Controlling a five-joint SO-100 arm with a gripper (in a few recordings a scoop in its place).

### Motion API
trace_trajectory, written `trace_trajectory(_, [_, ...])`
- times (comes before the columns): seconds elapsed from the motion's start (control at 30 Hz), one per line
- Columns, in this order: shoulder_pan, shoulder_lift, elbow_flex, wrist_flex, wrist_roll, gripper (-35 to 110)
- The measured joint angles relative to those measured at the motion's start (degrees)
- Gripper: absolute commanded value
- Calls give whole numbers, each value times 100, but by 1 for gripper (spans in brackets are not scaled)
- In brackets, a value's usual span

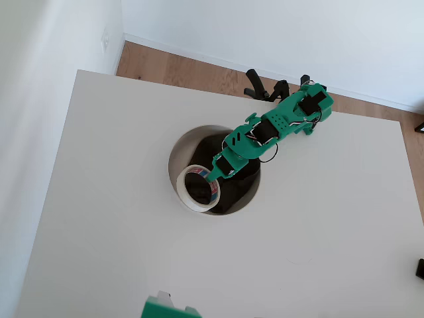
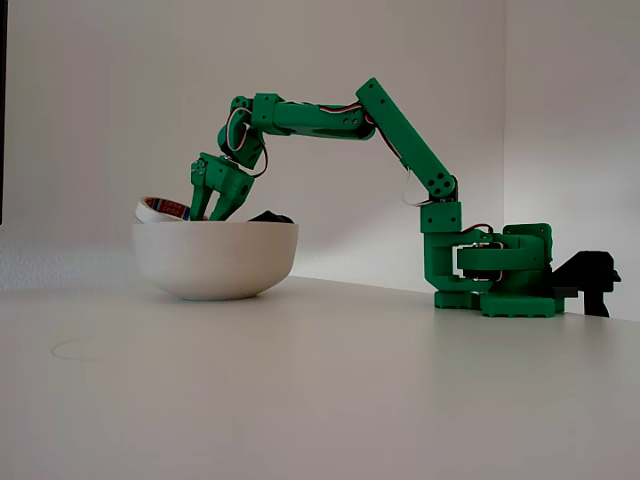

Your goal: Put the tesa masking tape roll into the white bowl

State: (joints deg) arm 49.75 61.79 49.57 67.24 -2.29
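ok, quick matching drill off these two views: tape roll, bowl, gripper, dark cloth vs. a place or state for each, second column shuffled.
Things:
1. tesa masking tape roll
2. white bowl
3. gripper
4. dark cloth

Places or states:
A. lies inside the bowl, under the arm
B. stands on the table, holding the rest
C. tilted at the bowl's rim, pinched on one side
D. green, reaching down into the bowl, shut on the ring's wall

Pairs: 1-C, 2-B, 3-D, 4-A
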Motion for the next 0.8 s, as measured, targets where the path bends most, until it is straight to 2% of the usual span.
trace_trajectory(0.33, [-457, -35, -9, 141, 211, -8])
trace_trajectory(0.8, [255, -35, -9, -18, 176, -8])
